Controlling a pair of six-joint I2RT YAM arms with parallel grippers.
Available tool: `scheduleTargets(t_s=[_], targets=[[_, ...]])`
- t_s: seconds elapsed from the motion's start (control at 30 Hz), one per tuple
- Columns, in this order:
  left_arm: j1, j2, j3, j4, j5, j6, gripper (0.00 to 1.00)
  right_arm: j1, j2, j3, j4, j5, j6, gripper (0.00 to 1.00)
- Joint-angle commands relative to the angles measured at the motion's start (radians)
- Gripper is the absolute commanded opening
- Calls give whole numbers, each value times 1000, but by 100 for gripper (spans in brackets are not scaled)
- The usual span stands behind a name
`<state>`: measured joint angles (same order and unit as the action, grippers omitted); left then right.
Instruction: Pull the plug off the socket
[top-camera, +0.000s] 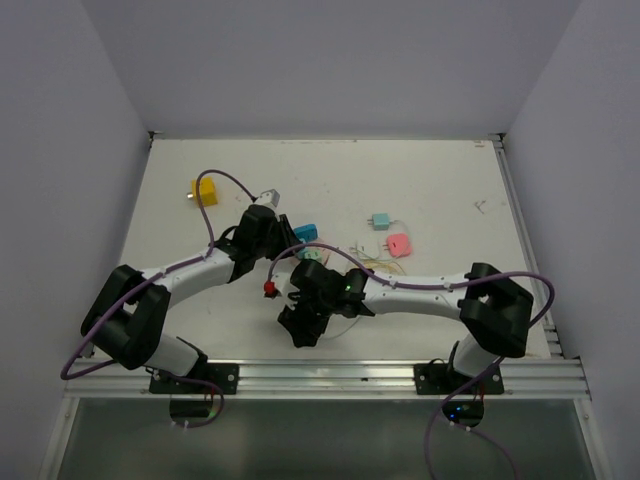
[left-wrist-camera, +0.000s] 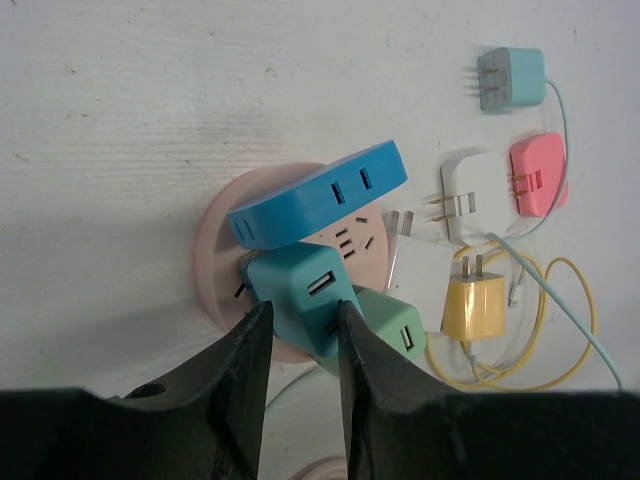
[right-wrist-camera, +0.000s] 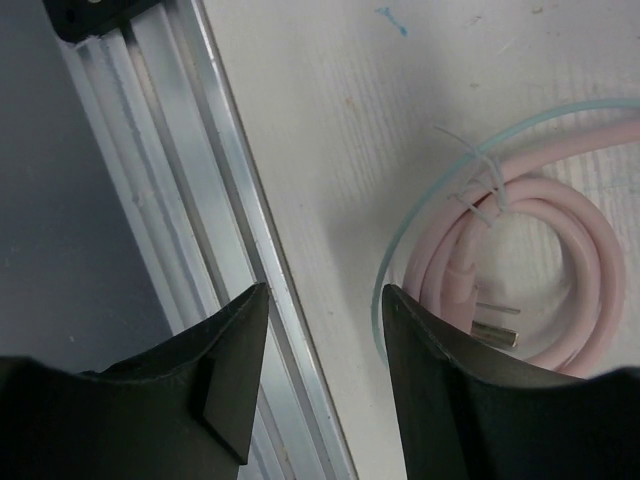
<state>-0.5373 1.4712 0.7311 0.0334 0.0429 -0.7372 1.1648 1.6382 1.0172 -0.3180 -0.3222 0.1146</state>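
At the middle of the tabletop (left-wrist-camera: 120, 120), a round pink socket (left-wrist-camera: 215, 250) carries three things: a blue adapter (left-wrist-camera: 320, 195) across its top, a teal plug (left-wrist-camera: 300, 280) at its near edge and a green plug (left-wrist-camera: 395, 325) just beside that. The left end effector (left-wrist-camera: 303, 312) is clamped on the teal plug, one finger on each of its flat sides. That grip makes sense, since the flat faces give the pads purchase and leave the plug free to slide straight out along its pins.

The plug looks seated, or nearly so; its pins are hidden, so I cannot tell how far in it sits. The pull appears to be the step in hand.

The right end effector (right-wrist-camera: 325, 295) hangs with its fingers apart and nothing between them, near the metal rail (right-wrist-camera: 190, 150) at the tabletop's front edge and beside a coiled pink cable (right-wrist-camera: 560, 170). It could move over to the socket and pin it, because a light socket would likely lift with the plug.

Several loose chargers, among them a yellow charger (left-wrist-camera: 475, 305), lie to the side, apart from the socket.
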Motion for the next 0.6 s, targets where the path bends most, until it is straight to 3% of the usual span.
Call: scheduleTargets(t_s=[0.0,0.57], targets=[[-9,75,-87,-351,-69,76,34,4,15,43,-9,92,-1,54],[-7,135,-19,-337,-52,88,34,44,133,112,-101,258,-7,55]])
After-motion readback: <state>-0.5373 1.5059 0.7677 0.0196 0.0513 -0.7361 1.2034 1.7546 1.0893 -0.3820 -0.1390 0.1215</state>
